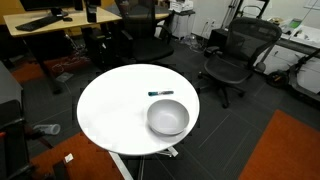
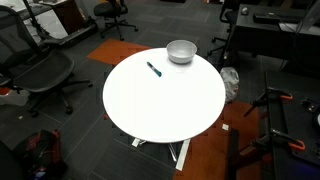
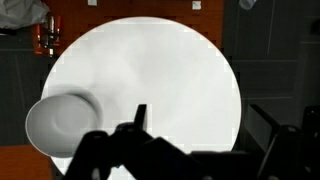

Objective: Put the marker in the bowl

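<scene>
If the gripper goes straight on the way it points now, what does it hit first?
The gripper would probably meet the bare round white table top first, beside the thin dark marker, not the round bowl; depth unclear.

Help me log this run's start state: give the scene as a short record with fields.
table: round, white
marker: lying flat on the table, beside the bowl, not touching it
bowl: upright near the table's edge, empty
pincer: shown only in the wrist view, above the table, looks open, holding nothing
task state: marker not yet in bowl
</scene>
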